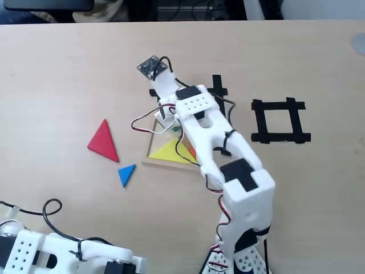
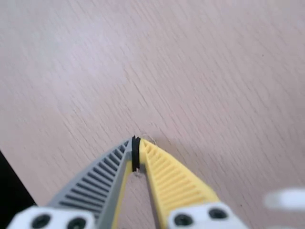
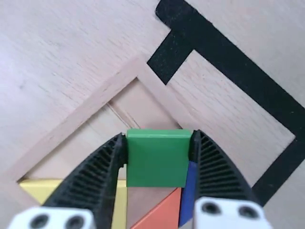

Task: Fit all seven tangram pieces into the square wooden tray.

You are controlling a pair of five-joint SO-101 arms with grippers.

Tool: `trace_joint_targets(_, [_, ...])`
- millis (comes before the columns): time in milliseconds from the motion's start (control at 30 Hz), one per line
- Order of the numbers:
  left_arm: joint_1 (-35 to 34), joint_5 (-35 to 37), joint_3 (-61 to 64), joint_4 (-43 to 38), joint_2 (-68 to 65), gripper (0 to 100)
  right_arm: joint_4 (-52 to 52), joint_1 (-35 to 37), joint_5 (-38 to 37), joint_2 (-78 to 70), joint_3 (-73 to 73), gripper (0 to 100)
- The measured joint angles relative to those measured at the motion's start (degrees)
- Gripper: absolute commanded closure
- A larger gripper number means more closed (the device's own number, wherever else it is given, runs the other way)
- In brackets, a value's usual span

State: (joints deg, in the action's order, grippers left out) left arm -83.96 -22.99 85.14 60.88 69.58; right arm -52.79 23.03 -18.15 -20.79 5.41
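1. Green square piece (image 3: pixel 157 157) is sitting gripped between the two fingers of the right gripper (image 3: pixel 158 138), above a corner of the square wooden tray (image 3: pixel 86 112).
2. Three pieces are lying inside the tray: a yellow triangle (image 1: pixel 168 151), an orange piece (image 3: pixel 157 212) and a blue piece (image 3: pixel 189 191).
3. A red triangle (image 1: pixel 104 141) and a small blue triangle (image 1: pixel 126 174) are lying on the table (image 2: pixel 190 71), outside the tray on the left arm's side, near each other but apart.
4. The left gripper (image 2: pixel 136 152) is hanging over bare tabletop, fingers pressed together, grasping nothing.
5. A black tape square (image 1: pixel 280 121) is sitting on the table beyond the tray's other side.
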Motion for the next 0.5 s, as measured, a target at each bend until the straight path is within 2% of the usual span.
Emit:
trace_joint_targets(133, [0.0,0.0,0.0,0.0,0.0,97,0.0,-0.44,0.18,0.26,0.7,75.0])
trace_joint_targets(500, [0.0,0.0,0.0,0.0,0.0,97,2.73,-0.35,1.41,0.26,3.25,76.3])
